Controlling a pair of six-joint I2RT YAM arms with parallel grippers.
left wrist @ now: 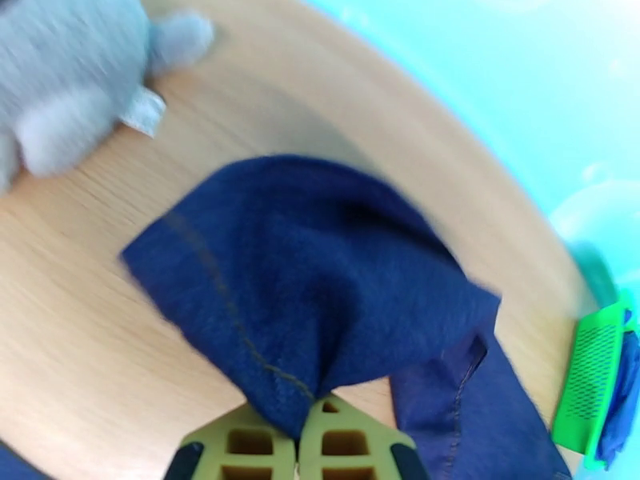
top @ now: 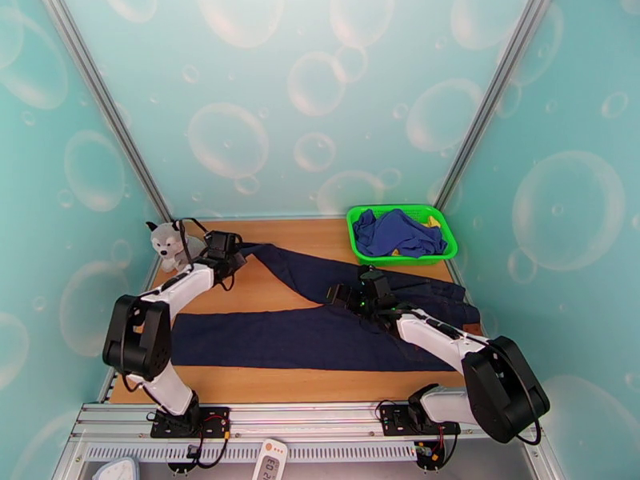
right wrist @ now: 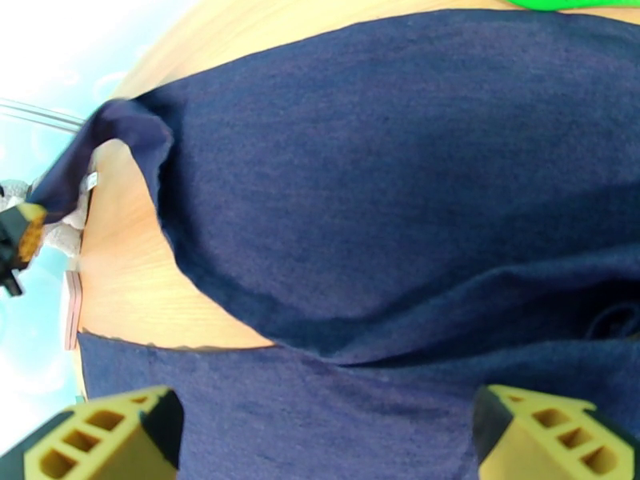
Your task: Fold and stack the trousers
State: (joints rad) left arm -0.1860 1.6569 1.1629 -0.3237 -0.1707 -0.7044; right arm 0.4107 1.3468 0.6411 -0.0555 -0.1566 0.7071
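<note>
Left gripper (left wrist: 308,406): yellow fingers pinched together on the hem of one trouser leg; the cloth bunches up from the jaws, with a faint seam line running down it
Trousers (top: 320,338): dark navy, opened out in a V on the table; one leg lies flat and straight along the near side; the other angles off to the far left, where the left gripper grasps its end; the waist end lies to the right, partly under the right arm
Right gripper (right wrist: 324,410): jaws spread wide and released, holding nothing; it hovers above the point where the two legs meet
Done so far: by my reading, only the grasp on the far leg's hem; no fold shows anywhere in the cloth
Left to do: probably bring the held leg over onto the near one, then fold the length down and set the bundle on a stack; the task looks to be at an early stage
Table (top: 280,382): bare wood shows between the two legs and along the near edge
Plush toy (top: 170,242): grey and white, just beside the left gripper at the far left corner
Green basket (top: 404,256): far right, holding a brighter blue garment (top: 396,232)
</note>
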